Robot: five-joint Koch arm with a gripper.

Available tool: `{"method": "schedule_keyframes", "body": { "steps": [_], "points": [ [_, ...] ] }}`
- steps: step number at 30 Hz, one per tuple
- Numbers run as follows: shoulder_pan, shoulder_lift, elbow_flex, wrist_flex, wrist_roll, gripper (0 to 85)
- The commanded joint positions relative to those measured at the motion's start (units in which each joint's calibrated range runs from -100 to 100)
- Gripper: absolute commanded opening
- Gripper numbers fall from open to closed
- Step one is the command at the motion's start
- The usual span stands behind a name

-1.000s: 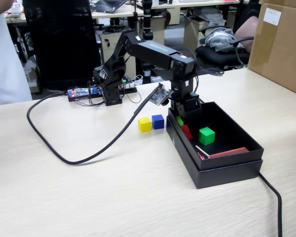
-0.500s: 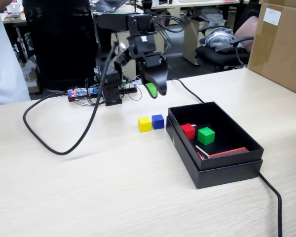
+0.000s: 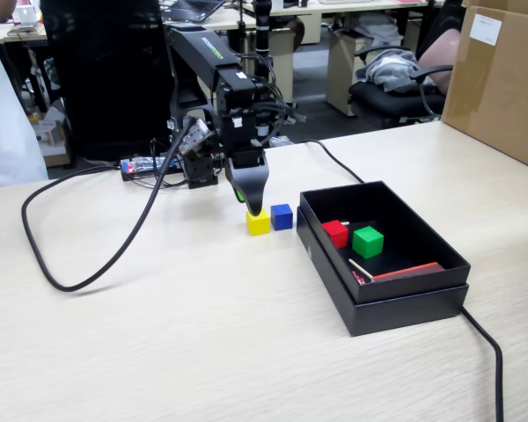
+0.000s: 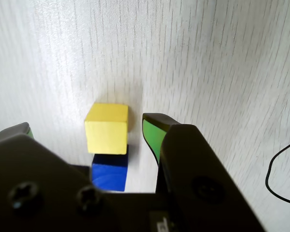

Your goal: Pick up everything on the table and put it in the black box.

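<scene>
Two cubes, the small red cube (image 3: 335, 233) and small green cube (image 3: 368, 241), lie in the shallow matte black cardboard box (image 3: 396, 303). The small yellow cube (image 4: 106, 128) sits on the pale wood-grain counter (image 3: 202, 343) between the spread fingers (image 4: 153, 133), untouched; the small blue cube (image 4: 110, 171) touches it, nearer the wrist. Both remain, judging by this.

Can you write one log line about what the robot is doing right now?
pincer: open, above yellow cube | blue cube: on table beside yellow | red cube, green cube: in black box
</scene>
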Motion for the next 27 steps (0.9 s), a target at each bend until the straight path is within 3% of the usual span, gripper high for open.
{"method": "schedule_keyframes", "body": {
  "steps": [1, 12, 17, 20, 21, 22, 27],
  "points": [
    [-0.1, 3.1, 2.5, 2.0, 0.1, 46.3],
    [1.5, 11.8, 4.6, 2.5, 0.7, 46.0],
    [1.9, 15.6, 4.5, 2.6, 0.7, 39.6],
    [1.9, 16.4, 4.4, 3.0, 0.7, 27.9],
    [1.8, 16.4, 4.1, 3.6, 0.7, 18.5],
    [1.7, 16.1, 4.1, 3.7, 0.7, 15.3],
    [0.3, 10.6, 4.6, 3.0, 0.1, 12.8]
  ]
}}
